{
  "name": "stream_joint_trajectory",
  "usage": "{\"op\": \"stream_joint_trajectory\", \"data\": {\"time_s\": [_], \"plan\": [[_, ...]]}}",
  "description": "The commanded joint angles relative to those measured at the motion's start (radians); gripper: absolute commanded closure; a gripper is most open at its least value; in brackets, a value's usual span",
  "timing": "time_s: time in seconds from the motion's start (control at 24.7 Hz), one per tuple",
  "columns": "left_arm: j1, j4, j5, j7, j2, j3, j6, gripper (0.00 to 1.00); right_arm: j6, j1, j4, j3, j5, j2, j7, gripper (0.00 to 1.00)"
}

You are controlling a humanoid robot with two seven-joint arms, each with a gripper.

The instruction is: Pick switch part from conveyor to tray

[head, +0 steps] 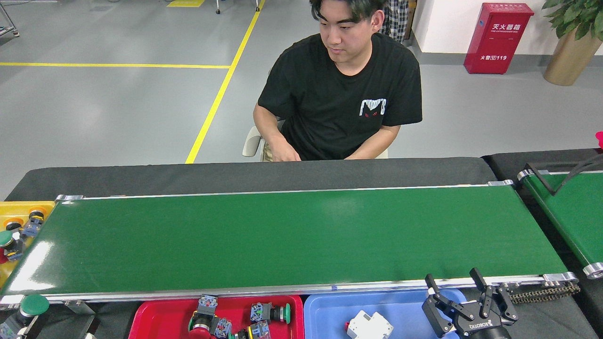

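Green belt: the conveyor is long, wide and glossy, with silver rails along its sides; nothing lies on its surface.
Left gripper: the left gripper shows only at the bottom left corner, below the near rail; it holds a switch part with a round green cap, which stands up just beside the end of the conveyor. The fingers are mostly cut by the edge of the view, but they are pressed on the body of the part.
Right gripper: the right gripper is black and stands at the bottom right, over the right end of the blue tray; its two fingers are spread apart and pinch nothing.
Red tray: the red tray is just below the near rail, left of the blue one and touching it; several switch parts lie inside, some with green caps.
Blue tray content: one white block lies near the bottom edge.
Yellow tray: the yellow tray is at the left end of the conveyor and holds more switch parts, with orange and green caps.
Person: a person in a black T-shirt sits behind the conveyor, on the far side.
Second belt: a smaller green belt is at the far right, apart from the main one.
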Motion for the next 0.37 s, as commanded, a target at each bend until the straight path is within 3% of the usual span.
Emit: {"op": "stream_joint_trajectory", "data": {"time_s": [0.0,0.2,0.32], "plan": [[-0.002,-0.011,0.001,0.008,0.009,0.006,0.026,0.0,0.002,-0.004,-0.016,-0.006,-0.003,-0.001,-0.007,0.03],[-0.002,-0.011,0.001,0.008,0.01,0.033,0.032,0.0,0.011,-0.004,-0.016,-0.024,-0.002,-0.004,-0.001,0.03],[-0.002,-0.011,0.001,0.008,0.01,0.033,0.032,0.0,0.013,0.05,-0.021,-0.031,-0.002,-0.005,-0.007,0.03]]}}
